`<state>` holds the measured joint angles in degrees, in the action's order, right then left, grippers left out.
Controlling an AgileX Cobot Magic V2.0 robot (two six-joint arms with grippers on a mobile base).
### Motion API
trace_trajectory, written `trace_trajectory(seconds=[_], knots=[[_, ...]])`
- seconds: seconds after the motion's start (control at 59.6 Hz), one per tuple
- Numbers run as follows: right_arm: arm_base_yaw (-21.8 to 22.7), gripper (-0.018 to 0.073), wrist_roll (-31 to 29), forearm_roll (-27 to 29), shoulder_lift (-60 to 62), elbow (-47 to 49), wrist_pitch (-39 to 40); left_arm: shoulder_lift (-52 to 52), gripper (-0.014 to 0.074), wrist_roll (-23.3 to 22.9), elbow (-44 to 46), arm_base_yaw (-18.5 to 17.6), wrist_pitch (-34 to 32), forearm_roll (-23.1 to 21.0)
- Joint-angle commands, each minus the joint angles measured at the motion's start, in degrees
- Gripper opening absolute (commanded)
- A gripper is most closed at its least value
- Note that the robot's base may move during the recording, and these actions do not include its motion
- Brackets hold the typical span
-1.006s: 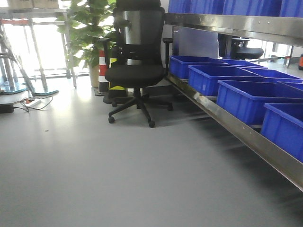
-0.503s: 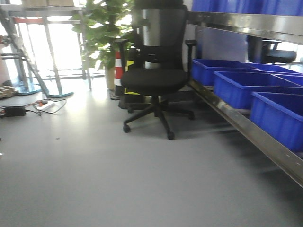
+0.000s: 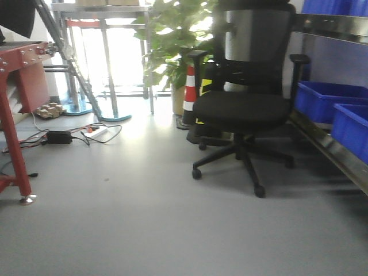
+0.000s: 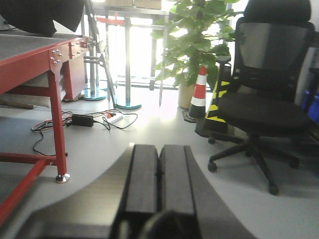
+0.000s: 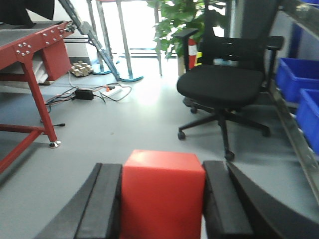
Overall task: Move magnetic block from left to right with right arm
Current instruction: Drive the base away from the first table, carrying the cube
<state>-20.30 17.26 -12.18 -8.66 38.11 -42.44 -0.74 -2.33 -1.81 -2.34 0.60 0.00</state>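
Right now we see the magnetic block (image 5: 162,196) clamped between the two dark fingers (image 5: 105,201) of the right gripper (image 5: 162,169). Its red face fills the gap between them, and the grey floor (image 5: 114,134) lies well below. Our left gripper (image 4: 159,152) has its pads pressed flat together with nothing between them. Beyond, a black office chair (image 3: 247,103) stands on the floor. A red table frame (image 3: 17,75) is at the left, blue bins (image 3: 333,100) sit on a low metal shelf at the right, and a potted plant (image 3: 172,40) and a striped cone (image 3: 190,95) stand behind.
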Motion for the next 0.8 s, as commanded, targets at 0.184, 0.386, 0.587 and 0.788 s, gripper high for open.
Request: trace_trajectory(seconds=[0.184, 0.386, 0.587, 0.788], knots=[[0.32, 0.0204, -0.53, -1.16, -0.99, 1.49, 4.95, -0.60, -0.0116, -0.38, -0.48, 0.09, -5.27, 0.00], [0.32, 0.0204, -0.53, -1.16, -0.99, 1.49, 4.96, -0.60, -0.0116, -0.38, -0.48, 0.09, -5.27, 0.00], [0.32, 0.0204, -0.53, -1.16, -0.99, 1.49, 4.96, -0.60, -0.0116, -0.38, -0.48, 0.09, -5.27, 0.00], [0.32, 0.0204, -0.53, -1.11, -0.99, 1.49, 4.96, -0.60, -0.0116, -0.38, -0.48, 0.09, -5.27, 0.00]])
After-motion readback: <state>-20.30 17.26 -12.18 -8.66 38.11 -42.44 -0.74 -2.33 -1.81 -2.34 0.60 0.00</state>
